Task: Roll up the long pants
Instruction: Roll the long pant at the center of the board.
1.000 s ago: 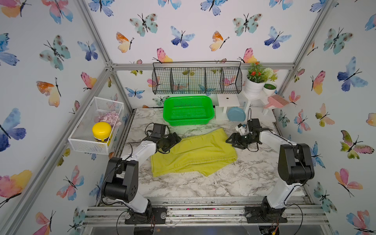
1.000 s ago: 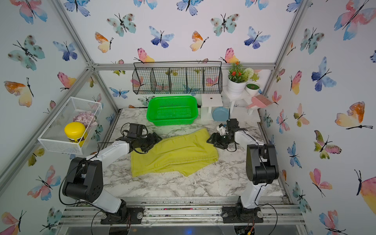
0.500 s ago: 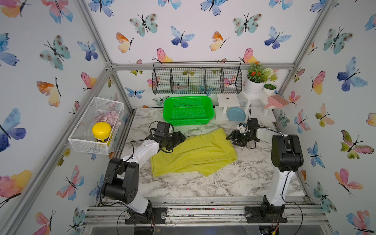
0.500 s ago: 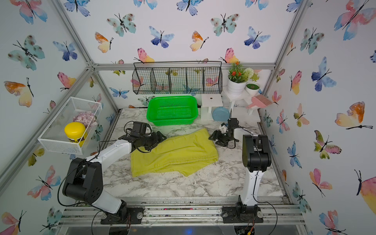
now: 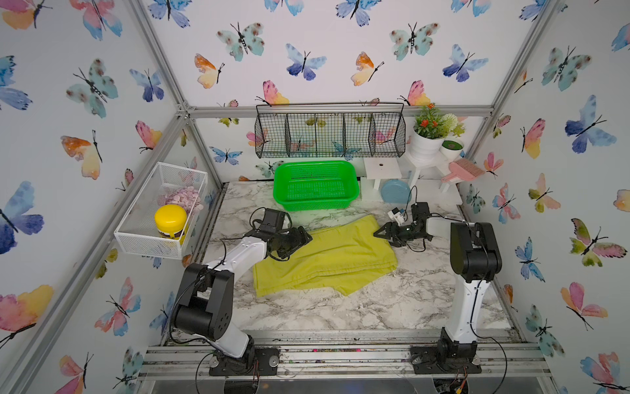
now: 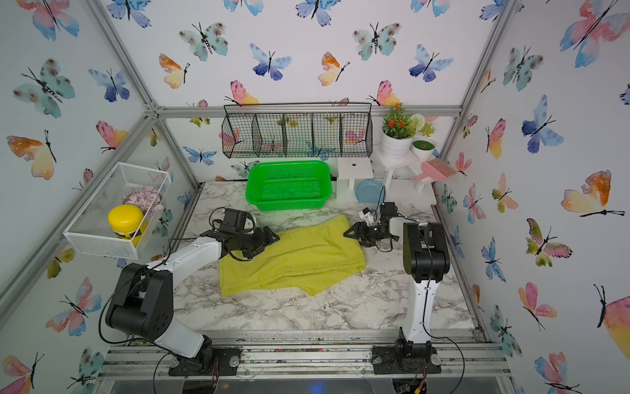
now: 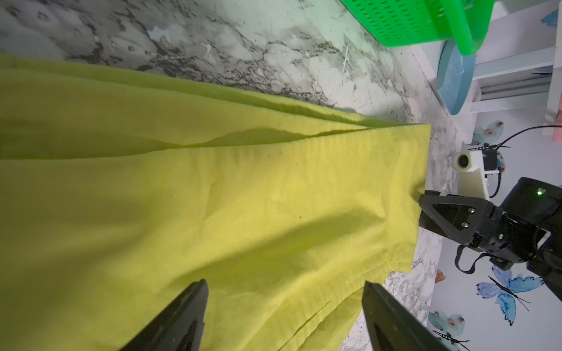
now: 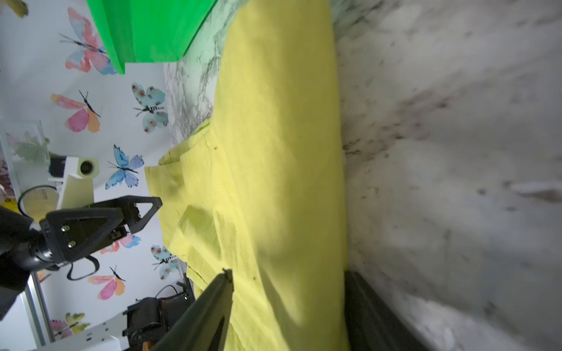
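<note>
You haven't started rolling. The pants point(image 5: 327, 259) lie folded flat on the tabletop point(image 5: 341, 307) just in front of the basket point(image 5: 315, 204), with no coil anywhere. Your left hand point(image 5: 303, 242) hangs released over one end. Your right hand point(image 5: 380, 236) has its jaws parted around the opposite edge, gripping nothing.

Both top views: mounted high at the front, above the arm bases point(image 5: 235, 358), tilted down toward the back wall point(image 5: 306, 68); far enough to hold the whole tabletop point(image 5: 306, 314). Coverage nearly identical, small sideways offset.
Left wrist view: close and low over the long pants point(image 7: 213, 197), looking out past its own fingers point(image 7: 182, 316) across the cloth to the right gripper point(image 7: 425, 212) and right wrist camera point(image 7: 463, 161).
Right wrist view: equally close, facing the opposite way, toward the left gripper point(image 8: 143, 209) and left wrist camera point(image 8: 86, 167).
Both wrist views share the pants and the green basket point(image 7: 425, 21).
</note>
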Available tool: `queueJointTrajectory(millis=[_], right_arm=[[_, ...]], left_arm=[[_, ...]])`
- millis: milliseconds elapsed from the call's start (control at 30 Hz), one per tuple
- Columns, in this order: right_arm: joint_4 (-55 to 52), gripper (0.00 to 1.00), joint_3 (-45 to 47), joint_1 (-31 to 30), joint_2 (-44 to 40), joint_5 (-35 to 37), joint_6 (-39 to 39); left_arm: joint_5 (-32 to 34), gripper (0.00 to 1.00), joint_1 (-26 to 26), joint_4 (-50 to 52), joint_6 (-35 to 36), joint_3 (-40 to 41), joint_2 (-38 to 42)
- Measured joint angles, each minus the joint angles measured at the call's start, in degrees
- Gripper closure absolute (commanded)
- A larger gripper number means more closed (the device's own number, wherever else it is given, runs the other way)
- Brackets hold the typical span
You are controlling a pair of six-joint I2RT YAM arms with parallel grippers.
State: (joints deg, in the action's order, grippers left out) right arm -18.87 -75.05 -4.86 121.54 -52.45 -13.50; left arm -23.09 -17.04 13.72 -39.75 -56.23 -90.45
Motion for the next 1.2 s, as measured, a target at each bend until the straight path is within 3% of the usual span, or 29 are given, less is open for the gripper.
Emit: queueJointTrajectory(millis=[67, 233, 367, 467, 833, 1133, 1200], right_arm=[[-0.61, 0.48, 0.00, -0.52, 0.20, -0.33, 1.20], [-3.37, 0.83, -0.11, -2.14, 0.96, 1.60, 3.17], [-5.03, 0.97, -0.52, -2.45, 0.70, 5.11, 3.13], [-7.61, 0.98, -1.77, -3.08, -0.68, 10.80, 2.60], [-24.39, 0.98, -19.63, -15.26, -3.02, 48.04, 3.67], [-26.56, 0.96, -21.92, -26.12, 1.38, 62.23, 3.67], [-26.51, 0.87, -21.35, -27.43, 2.05, 64.11, 3.72]], left_arm=[[-0.35, 0.15, -0.02, -0.28, 0.07, 0.00, -0.59], [-0.83, 0.15, 0.00, -0.59, 0.31, 0.00, -1.90], [-1.01, 0.15, 0.00, -0.63, 0.63, 0.00, -2.16], [-1.20, 0.15, 0.00, -0.68, 0.90, 0.02, -2.38], [-1.95, 0.15, 0.00, -1.70, 1.03, 0.85, -3.85], [-2.27, 0.15, 0.00, -1.90, 1.09, 0.83, -4.13], [-2.27, 0.15, 0.00, -1.90, 1.07, 0.83, -4.24]])
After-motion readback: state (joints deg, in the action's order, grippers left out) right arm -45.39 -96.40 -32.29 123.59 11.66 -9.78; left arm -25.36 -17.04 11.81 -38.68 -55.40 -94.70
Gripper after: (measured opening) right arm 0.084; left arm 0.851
